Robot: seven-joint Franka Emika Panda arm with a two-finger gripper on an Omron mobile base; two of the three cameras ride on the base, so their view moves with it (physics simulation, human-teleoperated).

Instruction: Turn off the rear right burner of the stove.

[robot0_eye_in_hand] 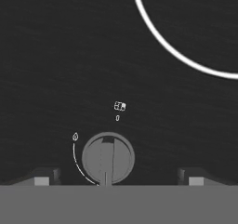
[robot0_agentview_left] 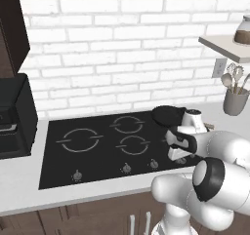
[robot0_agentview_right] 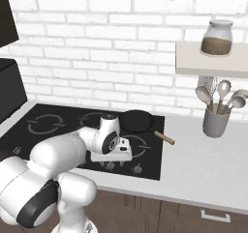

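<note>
The stove [robot0_agentview_left: 63, 168] [robot0_agentview_right: 19, 135] is a glossy black cooktop with grey ring marks and a front row of small grey knobs. A dark round pan [robot0_agentview_left: 167, 114] [robot0_agentview_right: 137, 121] with a wooden handle [robot0_agentview_right: 164, 138] covers the rear right burner, which is hidden under it. My gripper [robot0_agentview_left: 177, 157] [robot0_agentview_right: 112, 158] [robot0_eye_in_hand: 118, 179] hangs low over the knob row near the stove's right end. It is open, one fingertip on each side of a grey knob [robot0_eye_in_hand: 108, 158] and clear of it. A small "0" [robot0_eye_in_hand: 117, 118] is printed above that knob.
A grey utensil holder [robot0_agentview_left: 235, 101] [robot0_agentview_right: 215, 122] stands on the counter to the right. Above it, a wall shelf [robot0_agentview_right: 208, 65] carries a jar [robot0_agentview_right: 216, 37]. A boxy black appliance [robot0_agentview_left: 14, 117] stands left of the stove. The brick wall is close behind.
</note>
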